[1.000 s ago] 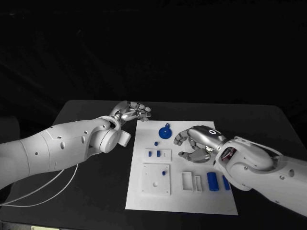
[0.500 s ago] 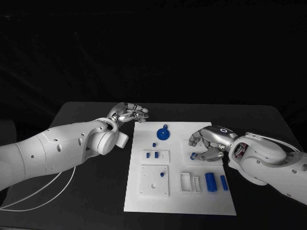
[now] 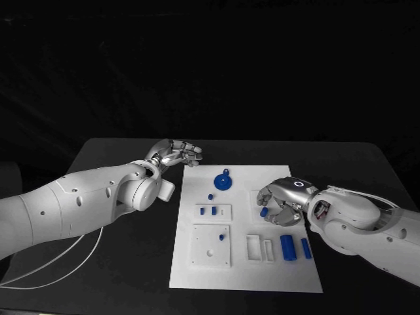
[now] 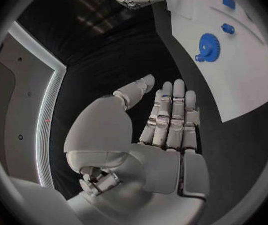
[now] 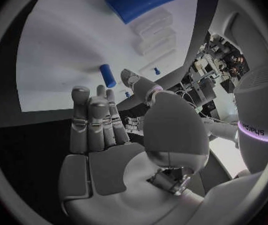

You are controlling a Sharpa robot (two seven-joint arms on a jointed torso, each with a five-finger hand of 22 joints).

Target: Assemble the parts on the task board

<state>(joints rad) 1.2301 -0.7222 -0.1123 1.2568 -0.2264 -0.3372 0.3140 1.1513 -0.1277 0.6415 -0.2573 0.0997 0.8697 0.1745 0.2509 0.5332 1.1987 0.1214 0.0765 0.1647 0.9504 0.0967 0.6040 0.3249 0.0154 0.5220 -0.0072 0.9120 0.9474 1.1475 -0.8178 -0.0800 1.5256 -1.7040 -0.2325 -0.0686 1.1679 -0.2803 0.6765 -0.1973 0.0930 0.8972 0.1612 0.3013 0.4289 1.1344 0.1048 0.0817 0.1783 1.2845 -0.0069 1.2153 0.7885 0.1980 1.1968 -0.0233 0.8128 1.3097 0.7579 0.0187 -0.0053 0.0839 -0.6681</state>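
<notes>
The white task board (image 3: 248,270) lies mid-table. It carries a blue gear (image 3: 224,181), a small peg (image 3: 212,196), two pegs in a small plate (image 3: 210,210), a square plate (image 3: 213,246) and two blue cylinders (image 3: 287,246). My right hand (image 3: 284,200) hovers over the board's right side, fingers apart and holding nothing. A short blue peg (image 3: 264,211) lies just off its fingertips, as the right wrist view shows (image 5: 107,75). My left hand (image 3: 175,154) is off the board's far left corner and holds nothing, fingers straight (image 4: 171,115). The gear (image 4: 207,46) lies to the right of them.
White slotted holders (image 3: 260,248) sit left of the cylinders. Bare black table (image 3: 125,275) surrounds the board. A thin white cable (image 3: 68,259) trails under my left arm near the table's left front.
My right hand has drawn back a little to the right, and the short blue peg now shows on the board by its fingertips. The left hand has barely moved.
</notes>
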